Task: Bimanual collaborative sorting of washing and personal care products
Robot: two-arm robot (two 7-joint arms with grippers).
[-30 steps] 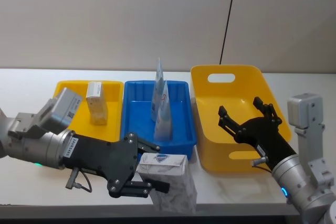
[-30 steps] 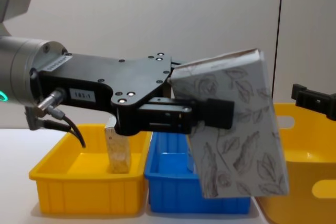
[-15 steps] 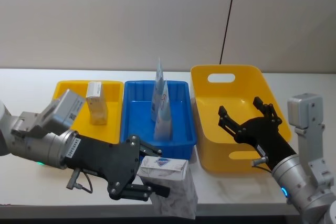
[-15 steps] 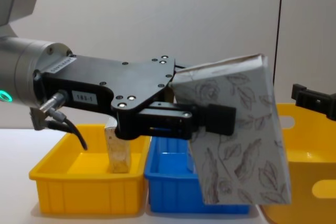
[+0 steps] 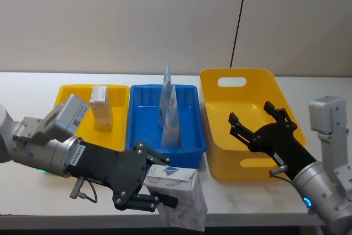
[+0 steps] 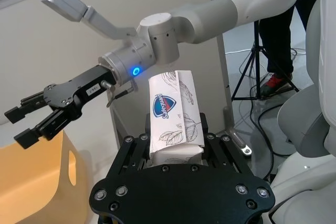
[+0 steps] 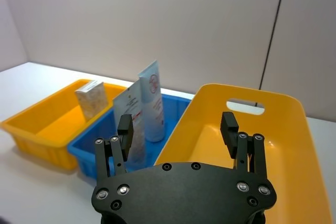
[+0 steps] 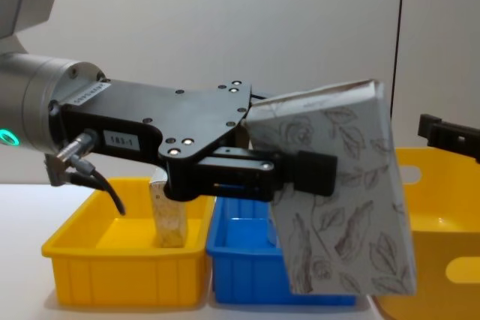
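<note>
My left gripper [image 5: 164,181] is shut on the white pack [image 5: 176,196] printed with grey roses and leaves, holding it tilted in the air in front of the blue bin [image 5: 190,136]. The pack [image 8: 337,192] looms large in the chest view, and the left wrist view shows the pack [image 6: 173,114] standing up between the fingers. Two pale-blue pointed pouches [image 5: 169,108] stand in the blue bin. A small beige speckled box [image 5: 100,107] stands in the low yellow bin [image 5: 93,87]. My right gripper [image 5: 251,113] hangs open over the large yellow bin [image 5: 242,73].
The three bins sit side by side across the white table [image 5: 27,86]. A black cable [image 5: 237,20] runs down the wall behind the large bin. From the right wrist, the pouches [image 7: 142,103] and beige box [image 7: 90,98] lie left of the large yellow bin [image 7: 283,129].
The left gripper has kept the pack almost where it was. The right arm has shifted a little to the right, its gripper still open.
</note>
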